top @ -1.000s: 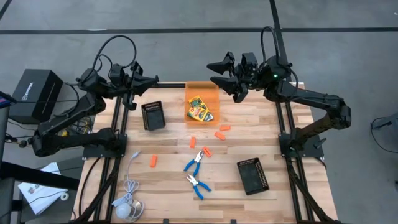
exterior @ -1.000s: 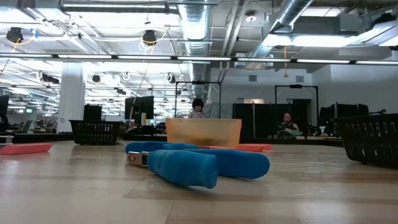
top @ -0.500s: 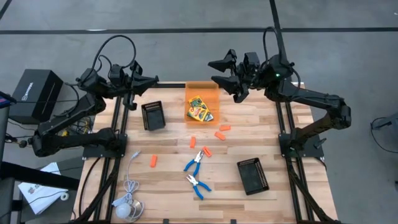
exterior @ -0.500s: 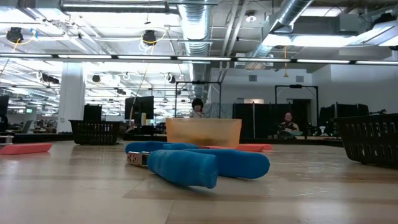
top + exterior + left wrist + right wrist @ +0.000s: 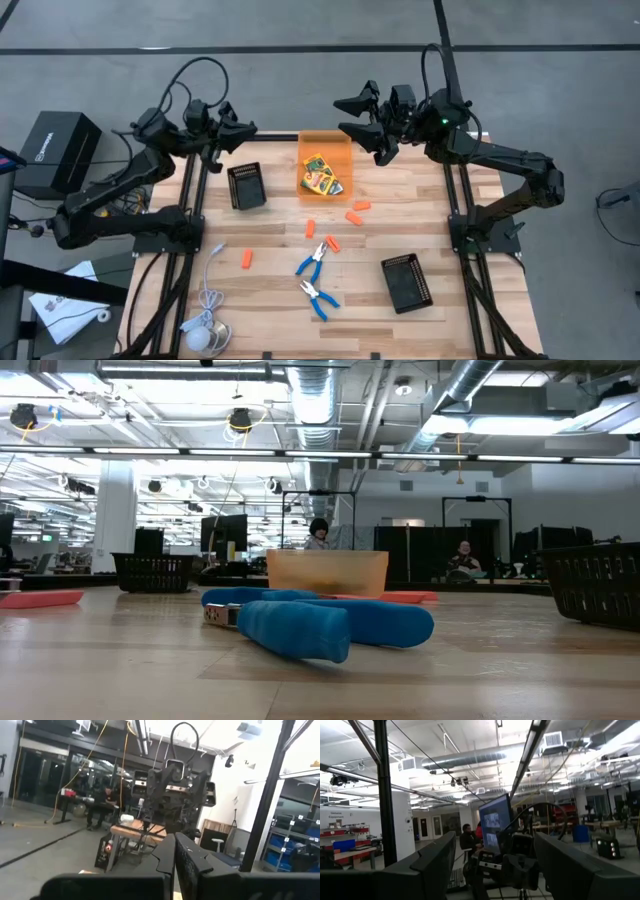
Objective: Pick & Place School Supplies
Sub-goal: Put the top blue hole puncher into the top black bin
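Note:
Two yellow-and-green crayon boxes (image 5: 320,175) lie inside the orange translucent bin (image 5: 325,150) at the table's far middle. Several short orange pieces (image 5: 352,216) are scattered on the wood nearer than the bin, one more (image 5: 246,259) toward the left. Two blue-handled tools (image 5: 313,260) (image 5: 318,296) lie near the middle; their handles (image 5: 320,622) fill the low view. My left gripper (image 5: 247,128) hangs shut in the air at the far left, left of the bin. My right gripper (image 5: 352,117) hangs open high above the bin's far right corner, holding nothing.
A black tray (image 5: 246,185) sits left of the bin and another (image 5: 407,282) at the near right. A white cable with a round puck (image 5: 205,330) lies at the near left corner. People sit in the room beyond the table.
My left wrist has rolled a little about its own pointing line; its fingers stay shut. The supplies on the table have not moved.

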{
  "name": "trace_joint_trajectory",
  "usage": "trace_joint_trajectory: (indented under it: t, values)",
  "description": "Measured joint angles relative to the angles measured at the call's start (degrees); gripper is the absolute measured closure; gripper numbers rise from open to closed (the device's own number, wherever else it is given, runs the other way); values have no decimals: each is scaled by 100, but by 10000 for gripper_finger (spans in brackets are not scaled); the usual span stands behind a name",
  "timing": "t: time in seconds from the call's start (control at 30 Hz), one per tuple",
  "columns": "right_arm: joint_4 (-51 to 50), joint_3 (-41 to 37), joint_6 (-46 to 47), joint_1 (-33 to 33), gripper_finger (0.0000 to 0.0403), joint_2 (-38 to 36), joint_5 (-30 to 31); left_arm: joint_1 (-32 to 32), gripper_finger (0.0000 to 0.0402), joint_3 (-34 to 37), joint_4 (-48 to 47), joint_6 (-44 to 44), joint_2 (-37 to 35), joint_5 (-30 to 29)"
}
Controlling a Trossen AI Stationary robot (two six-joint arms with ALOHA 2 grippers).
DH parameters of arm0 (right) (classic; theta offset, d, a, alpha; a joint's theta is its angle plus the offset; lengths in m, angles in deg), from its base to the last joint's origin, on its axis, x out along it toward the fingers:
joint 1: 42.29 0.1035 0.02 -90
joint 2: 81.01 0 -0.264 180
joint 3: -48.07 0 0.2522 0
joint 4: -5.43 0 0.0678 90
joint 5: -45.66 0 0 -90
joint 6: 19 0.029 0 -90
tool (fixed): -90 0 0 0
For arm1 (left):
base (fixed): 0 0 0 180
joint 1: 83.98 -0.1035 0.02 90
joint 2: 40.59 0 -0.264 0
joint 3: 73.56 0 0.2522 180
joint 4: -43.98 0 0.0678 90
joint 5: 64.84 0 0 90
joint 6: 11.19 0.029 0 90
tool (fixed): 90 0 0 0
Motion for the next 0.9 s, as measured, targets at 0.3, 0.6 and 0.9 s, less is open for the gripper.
trace_joint_trajectory:
  t: [0.3, 0.6, 0.9]
  values:
    - [-2016, -4, -129, -87, 143, -69, 47, 348, 375, -7, -554, 572, 585, -279]
    - [-2853, 0, -225, -125, 143, -421, 463, 1667, 346, 231, -1136, 1536, 1041, -1503]
    - [-3843, 0, -328, 61, 143, -1060, 1581, 2605, 326, 694, -888, 569, 832, -1928]
